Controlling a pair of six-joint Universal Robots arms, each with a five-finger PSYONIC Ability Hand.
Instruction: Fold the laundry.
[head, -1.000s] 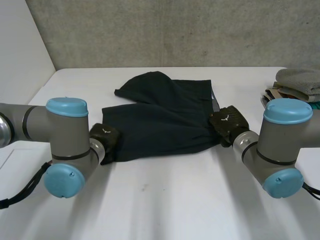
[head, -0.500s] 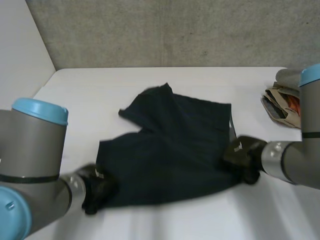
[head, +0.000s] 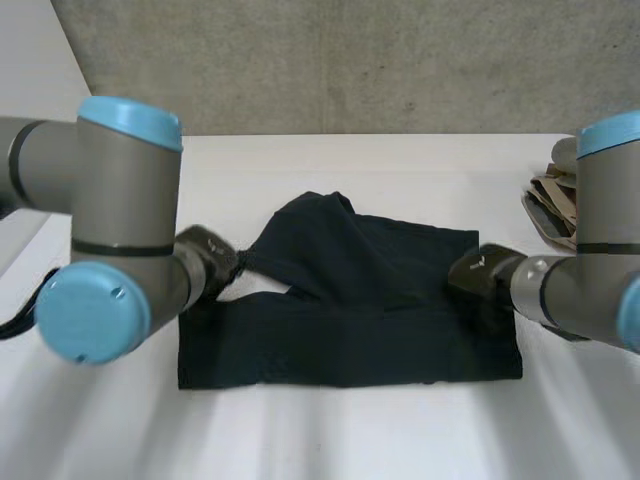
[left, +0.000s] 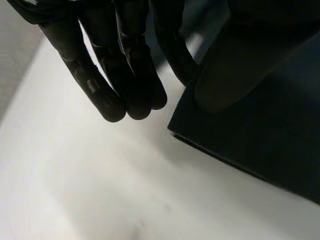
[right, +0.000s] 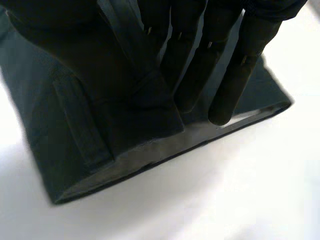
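At the cloth's (head: 350, 330) 9 and 3 o'clock, left hand (head: 207, 254) and right hand (head: 478, 272) now hang spread, grip dropped. It's been dragged flat on the desk (head: 330, 435), fold-ready I'd say.

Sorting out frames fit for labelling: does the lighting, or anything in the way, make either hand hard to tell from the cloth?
Head view: dark cloth clear on the white table; the left arm covers part of the left hand. Left wrist view: fingers stand out against bright table, thumb merges with cloth. Right wrist view: right hand black over dark cloth, low contrast.
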